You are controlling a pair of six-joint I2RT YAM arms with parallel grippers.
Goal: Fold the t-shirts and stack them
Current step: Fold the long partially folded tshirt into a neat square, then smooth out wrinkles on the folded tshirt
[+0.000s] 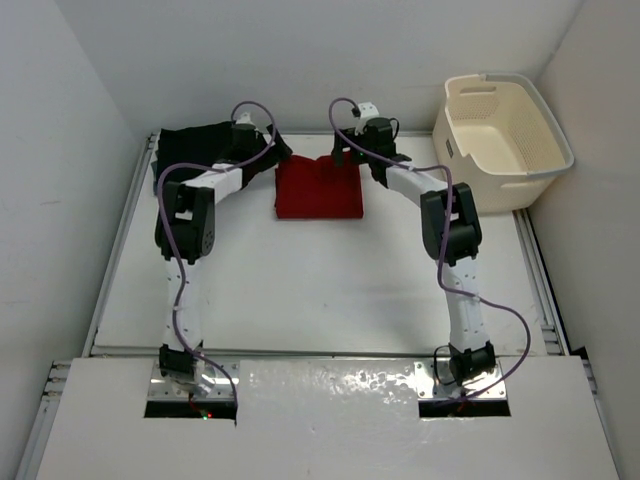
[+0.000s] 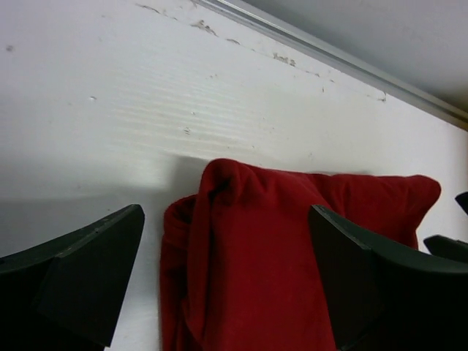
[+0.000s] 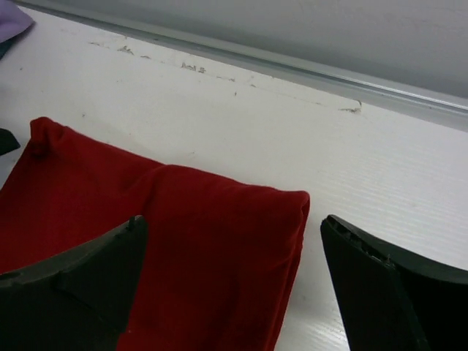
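Note:
A red t-shirt [image 1: 320, 190] lies folded into a rectangle at the back middle of the table. My left gripper [image 1: 276, 156] hangs open over its far left corner. In the left wrist view the red cloth [image 2: 263, 241] lies loose between the wide-apart fingers [image 2: 80, 278]. My right gripper [image 1: 346, 152] stands open over the far right corner. There the red fold [image 3: 190, 241] runs under the left finger, and the right finger [image 3: 387, 285] is over bare table. A black t-shirt [image 1: 200, 140] lies folded flat at the back left behind the left arm. A lavender scrap [image 3: 11, 18] shows at the frame's corner.
A cream laundry basket [image 1: 502, 150] stands at the back right, on the table. A metal rail [image 2: 336, 55] runs along the table's far edge, close behind the red shirt, with the wall just beyond it. Bare white table [image 1: 320, 290] lies between the two arms.

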